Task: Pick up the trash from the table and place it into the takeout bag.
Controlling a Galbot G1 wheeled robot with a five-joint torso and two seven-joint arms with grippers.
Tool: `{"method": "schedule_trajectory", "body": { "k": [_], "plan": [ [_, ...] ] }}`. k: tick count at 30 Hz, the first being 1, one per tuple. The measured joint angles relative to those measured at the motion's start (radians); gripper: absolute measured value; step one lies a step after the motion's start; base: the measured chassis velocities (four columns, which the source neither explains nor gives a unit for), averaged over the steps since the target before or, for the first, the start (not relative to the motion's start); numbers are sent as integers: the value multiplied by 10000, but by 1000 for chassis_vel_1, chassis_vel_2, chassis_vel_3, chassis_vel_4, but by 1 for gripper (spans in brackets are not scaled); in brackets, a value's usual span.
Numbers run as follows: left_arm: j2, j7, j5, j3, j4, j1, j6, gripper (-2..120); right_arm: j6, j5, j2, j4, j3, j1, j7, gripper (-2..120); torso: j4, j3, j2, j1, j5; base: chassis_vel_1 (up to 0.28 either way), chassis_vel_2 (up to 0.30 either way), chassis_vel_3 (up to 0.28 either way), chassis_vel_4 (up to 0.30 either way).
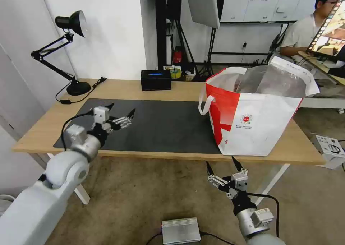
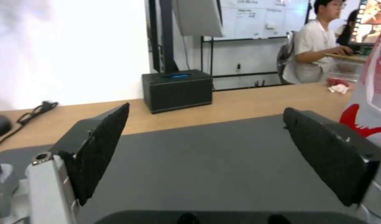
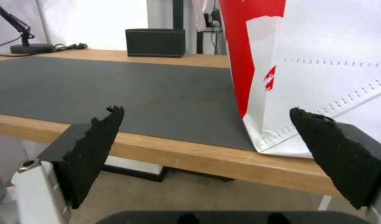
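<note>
The takeout bag (image 1: pixel 258 130) stands open on the right end of the table (image 1: pixel 118 90), its foil lining showing; it also appears in the wrist views (image 2: pixel 373 93) (image 3: pixel 323 62). My left gripper (image 1: pixel 122 108) (image 2: pixel 207 109) hovers open and empty over the left part of the dark mat (image 1: pixel 169 126). Below the table's front edge, in front of the bag, my right gripper (image 1: pixel 220 161) (image 3: pixel 205 109) is open and empty too. A small crumpled white piece of trash (image 2: pixel 339 89) with something red beside it lies on the wood at the far edge near the bag.
A black box (image 1: pixel 155 79) sits at the table's back middle and a black desk lamp (image 1: pixel 72 51) at the back left, its cord trailing on the wood. A silver box (image 1: pixel 180 230) lies on the floor below. A white device (image 1: pixel 330 149) sits right of the table.
</note>
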Motion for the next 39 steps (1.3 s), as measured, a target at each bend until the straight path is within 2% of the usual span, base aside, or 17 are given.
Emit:
{"method": "schedule_trajectory", "body": {
  "k": [8, 15, 19, 30, 39],
  "plan": [
    [-685, 283, 764, -742, -418, 1139, -139, 100, 0, 0, 0, 0, 0, 0, 0, 100, -2, 0, 0, 0, 0, 0, 0, 0, 0],
    [-2039, 783, 1715, -1519, -1046, 2844, -403, 100, 0, 0, 0, 0, 0, 0, 0, 100, -1, 0, 0, 0, 1, 0, 0, 0, 0],
    [-2475, 1105, 2219, -1860, -1178, 3369, -561, 100, 0, 0, 0, 0, 0, 0, 0, 100, 0, 0, 1, 1, 1, 0, 0, 0, 0],
    [-3071, 1737, 2698, -2825, -1422, 4351, -1007, 100, 0, 0, 0, 0, 0, 0, 0, 100, -1, 0, 1, 1, 0, 0, 0, 0, 0],
    [-3464, 1952, 2975, -2999, -1429, 4881, -1618, 100, 0, 0, 0, 0, 0, 0, -1, 100, 0, 0, 1, 1, 0, 0, 0, 0, 0]
  ]
}}
